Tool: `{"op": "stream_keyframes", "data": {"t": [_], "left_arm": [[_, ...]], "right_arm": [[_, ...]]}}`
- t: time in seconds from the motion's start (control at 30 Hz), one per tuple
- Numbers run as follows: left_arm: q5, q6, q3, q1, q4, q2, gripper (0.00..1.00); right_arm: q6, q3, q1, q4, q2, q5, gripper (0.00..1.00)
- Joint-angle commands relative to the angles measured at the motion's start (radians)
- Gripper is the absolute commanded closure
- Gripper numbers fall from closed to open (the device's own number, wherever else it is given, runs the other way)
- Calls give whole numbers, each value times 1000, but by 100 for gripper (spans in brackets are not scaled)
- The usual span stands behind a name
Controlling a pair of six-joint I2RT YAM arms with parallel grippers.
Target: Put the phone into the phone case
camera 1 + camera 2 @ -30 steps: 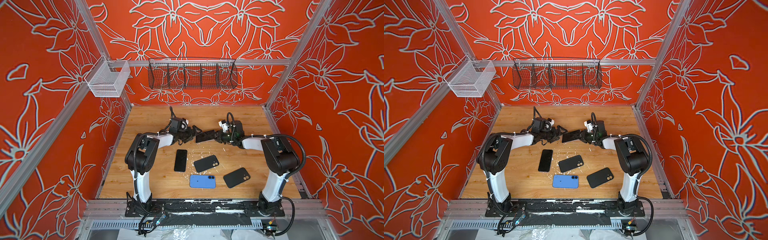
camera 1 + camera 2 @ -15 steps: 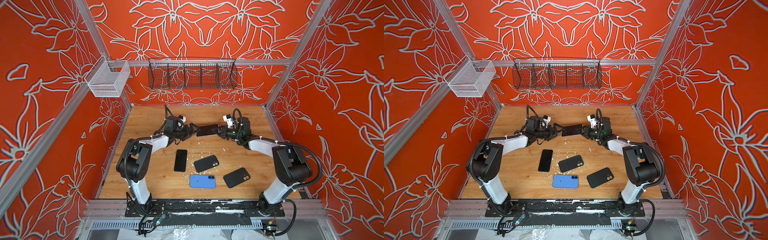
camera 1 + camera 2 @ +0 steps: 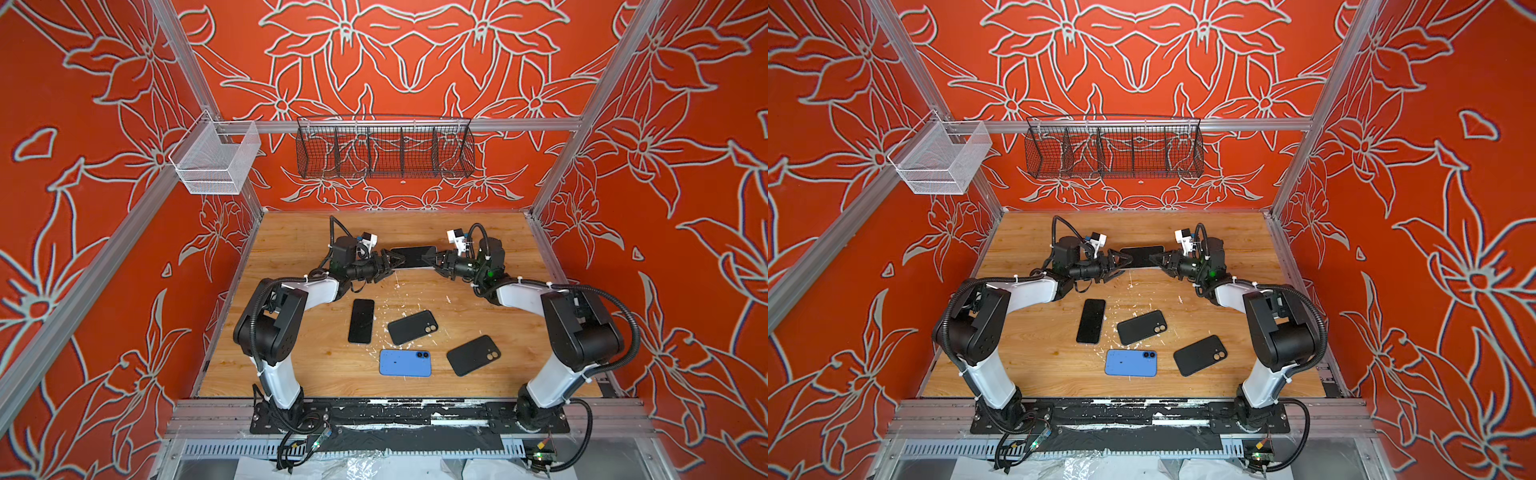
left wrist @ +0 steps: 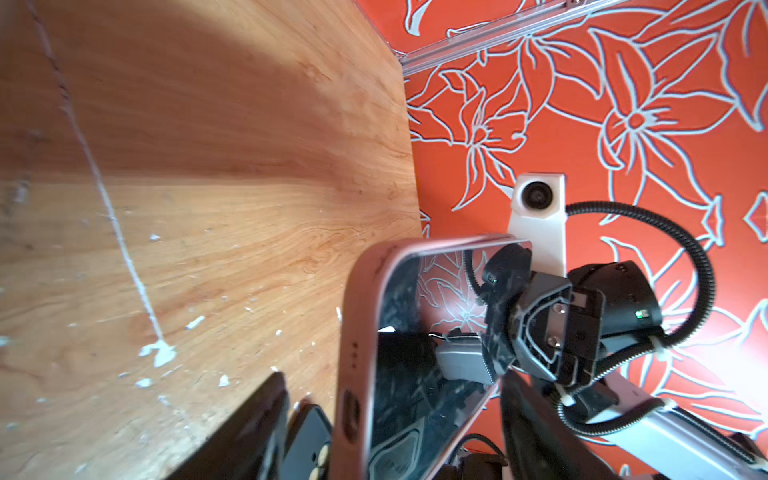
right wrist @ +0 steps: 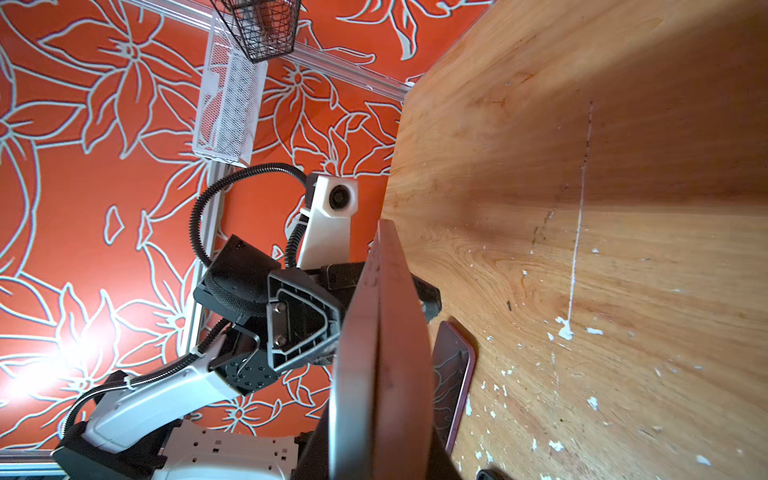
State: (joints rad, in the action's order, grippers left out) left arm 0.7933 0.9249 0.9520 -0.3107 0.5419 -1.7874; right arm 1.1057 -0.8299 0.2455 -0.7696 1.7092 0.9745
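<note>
A phone (image 3: 413, 255) (image 3: 1141, 254) with a pink rim hangs level, screen up, above the far middle of the table. My right gripper (image 3: 428, 259) (image 5: 380, 453) is shut on its right end; in the right wrist view the phone (image 5: 380, 353) shows edge-on. My left gripper (image 3: 397, 261) (image 4: 390, 436) stands open around the left end of the phone (image 4: 419, 332), with a gap at each finger. Two black phone cases (image 3: 411, 327) (image 3: 473, 355) lie back up on the table nearer the front.
A second dark phone (image 3: 360, 321) lies screen up left of the cases, and a blue phone or case (image 3: 405, 363) lies back up near the front. White flecks dot the wooden table (image 3: 291, 361). A black wire basket (image 3: 384, 151) and a white mesh basket (image 3: 216, 160) hang on the walls.
The right gripper has carried the phone a little farther back and levelled it. The left gripper has moved right onto the phone's left end, and its jaws have narrowed somewhat.
</note>
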Motion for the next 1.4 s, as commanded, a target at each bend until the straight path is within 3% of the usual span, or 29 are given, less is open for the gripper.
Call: {"op": "stream_keyframes", "data": {"t": [0.0,0.43,0.97,1.37], "left_arm": [[38,28,-6,-12,82,35,29],[27,23,5,-23,90,42,48],[20,17,19,-29,138,53,54],[51,1,5,-28,262,48,52]], "right_arm": [[71,11,-3,-151,19,27,100],[-73,-1,-3,77,15,-11,100],[-251,-53,-4,392,12,-74,100],[-90,-65,-5,215,33,43,100]]}}
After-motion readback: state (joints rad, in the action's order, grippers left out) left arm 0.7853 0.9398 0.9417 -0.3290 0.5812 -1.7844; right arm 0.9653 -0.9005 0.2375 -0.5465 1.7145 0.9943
